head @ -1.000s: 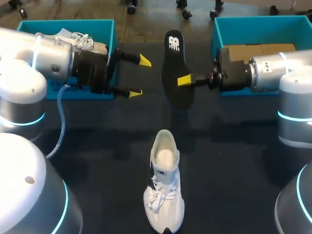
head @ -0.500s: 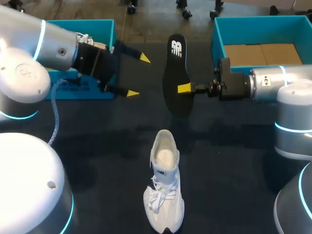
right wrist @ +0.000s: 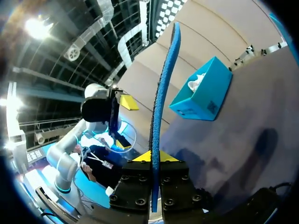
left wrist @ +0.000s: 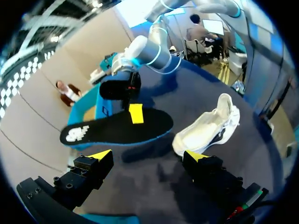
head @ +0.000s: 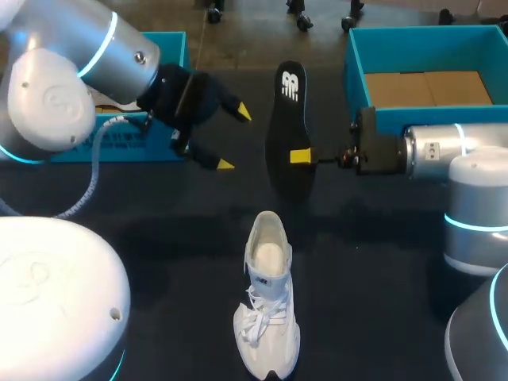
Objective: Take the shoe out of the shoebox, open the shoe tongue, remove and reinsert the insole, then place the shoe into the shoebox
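— Where has the insole got to?

— It is in my right hand (head: 298, 156); the fingers are clamped on the flat black insole with a blue edge (head: 287, 119) near its middle; one yellow tip lies on its printed face and the other is hidden behind it. My right wrist view shows it edge-on between the fingertips (right wrist: 154, 158); it hangs above the dark counter (head: 381, 262), between the two boxes, with the printed end pointing away from me.

— And the left hand?

— My left hand (head: 233, 138) is spread wide and grips nothing; it hangs beside the insole, apart from it, in front of the teal box (head: 127, 147) on my left; both yellow tips point toward the insole.

— The shoe?

— The white lace-up sneaker (head: 266, 317) stands upright on the counter, nearer me than the insole, with its toe toward me; neither hand touches it. The teal shoebox with a brown cardboard floor (head: 421, 32) sits behind my right arm.
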### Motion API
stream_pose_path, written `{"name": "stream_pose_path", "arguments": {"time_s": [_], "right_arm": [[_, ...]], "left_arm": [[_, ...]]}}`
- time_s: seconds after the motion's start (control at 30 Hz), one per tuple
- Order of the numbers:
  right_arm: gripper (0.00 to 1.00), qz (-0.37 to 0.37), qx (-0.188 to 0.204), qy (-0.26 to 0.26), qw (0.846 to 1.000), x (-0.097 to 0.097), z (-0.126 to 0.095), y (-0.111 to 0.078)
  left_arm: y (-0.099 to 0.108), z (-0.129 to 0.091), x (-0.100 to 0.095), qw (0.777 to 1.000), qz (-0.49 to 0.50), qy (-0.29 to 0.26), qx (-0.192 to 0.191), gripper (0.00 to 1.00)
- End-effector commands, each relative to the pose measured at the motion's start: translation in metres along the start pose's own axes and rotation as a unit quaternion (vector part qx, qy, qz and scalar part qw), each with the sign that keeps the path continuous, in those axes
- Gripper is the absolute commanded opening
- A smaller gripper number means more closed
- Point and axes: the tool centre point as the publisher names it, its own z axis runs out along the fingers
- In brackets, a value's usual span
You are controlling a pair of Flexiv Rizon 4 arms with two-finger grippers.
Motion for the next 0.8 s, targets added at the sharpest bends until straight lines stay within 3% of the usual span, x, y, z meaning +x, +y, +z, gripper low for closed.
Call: {"name": "stream_pose_path", "arguments": {"time_s": [0.03, 0.37, 0.43, 0.8], "right_arm": [[0.0, 0.0, -0.006, -0.005, 1.0, 0.002, 0.002, -0.005], [0.0, 0.0, -0.006, -0.005, 1.0, 0.002, 0.002, -0.005], [0.0, 0.0, -0.006, -0.005, 1.0, 0.002, 0.002, -0.005], [0.0, -0.018, -0.004, 0.021, 1.0, -0.009, 0.027, -0.024]], "left_arm": [[0.001, -0.006, 0.0, 0.977, -0.133, 0.126, -0.107, 1.0], [0.001, -0.006, 0.0, 0.977, -0.133, 0.126, -0.107, 1.0], [0.003, 0.007, 0.008, 0.977, -0.131, 0.106, -0.133, 1.0], [0.017, 0.036, 0.058, 0.979, -0.115, 0.126, -0.111, 1.0]]}}
